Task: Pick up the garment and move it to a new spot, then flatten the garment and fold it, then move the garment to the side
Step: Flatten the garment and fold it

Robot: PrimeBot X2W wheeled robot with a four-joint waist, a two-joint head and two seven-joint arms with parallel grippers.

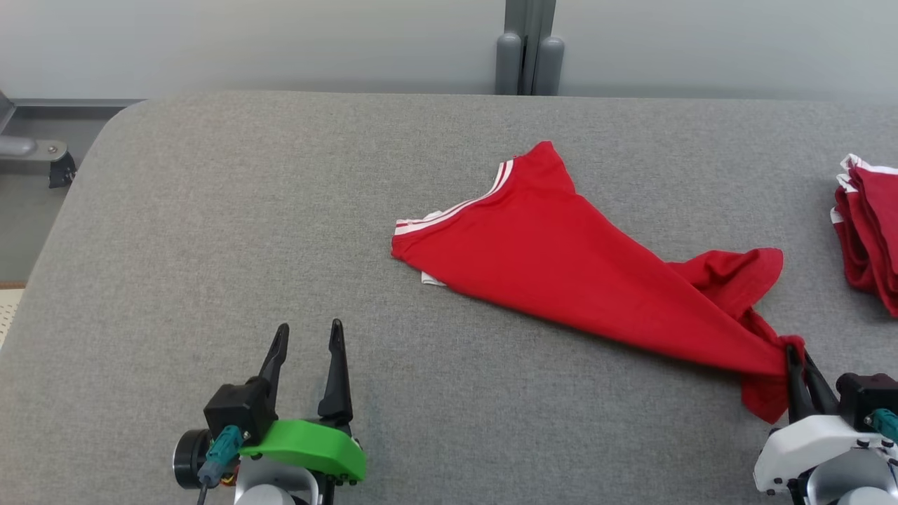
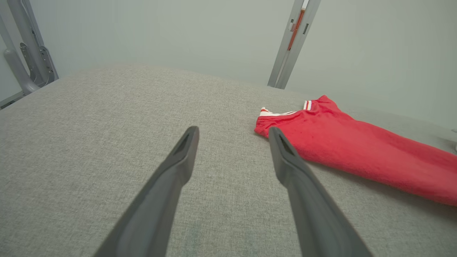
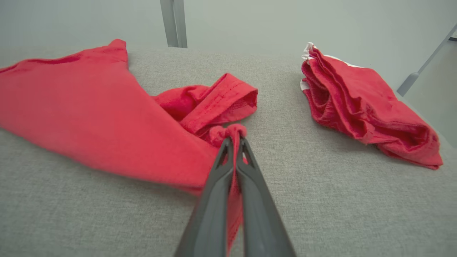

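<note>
Grey table [image 1: 210, 280] holds one garment [image 1: 561, 266], pinched by right hand [image 1: 798, 353], one pile [image 1: 870, 231].

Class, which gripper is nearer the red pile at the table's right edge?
Right. The right gripper, shut on the spread garment, is close by the pile; the open left gripper sits far across the table.

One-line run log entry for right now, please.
right gripper: shut on red garment corner | left gripper: open, empty | garment: unflattened on grey table | red clothes pile: robot's right
</note>
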